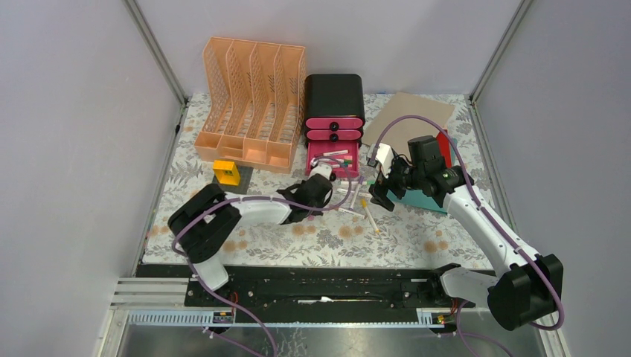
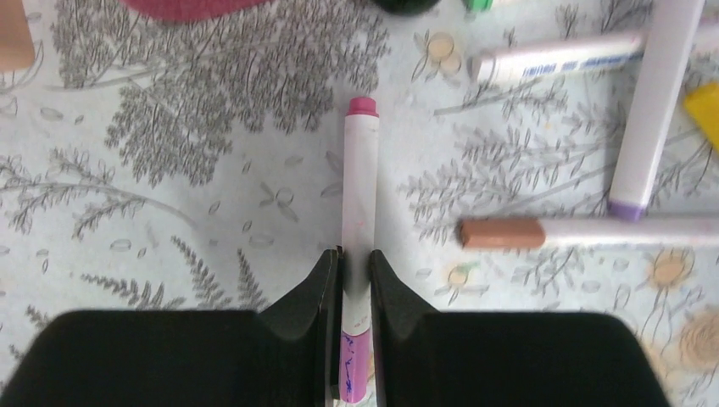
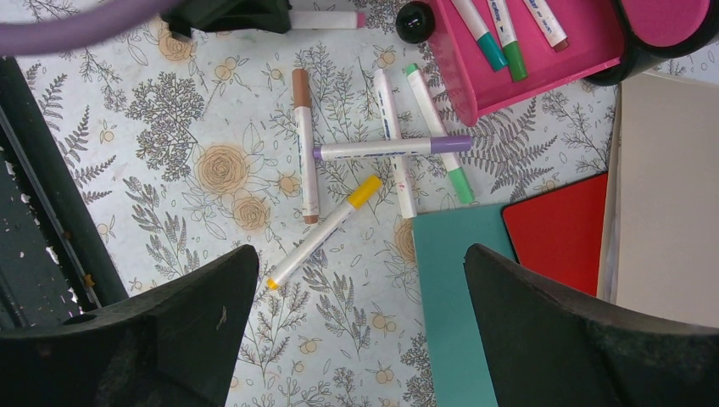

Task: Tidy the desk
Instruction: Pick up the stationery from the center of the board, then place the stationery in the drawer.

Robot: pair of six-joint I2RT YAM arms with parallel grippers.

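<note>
Since my left end effector (image 2: 356, 256) is clamped on the marker (image 2: 359, 182): lift level.
Drawer (image 3: 593, 42) ahead: I'd release inside, low.

Three plain walls stand around the scene: the left wall (image 1: 74, 111), the back wall (image 1: 327, 30) and the right wall (image 1: 573, 97). All are pale grey-purple. A thin silver post (image 1: 156, 52) runs up the back left corner, and another post (image 1: 502, 46) runs up the back right. At the near edge lies a shiny grey metal sheet (image 1: 335, 338). The light is soft and even.
</note>
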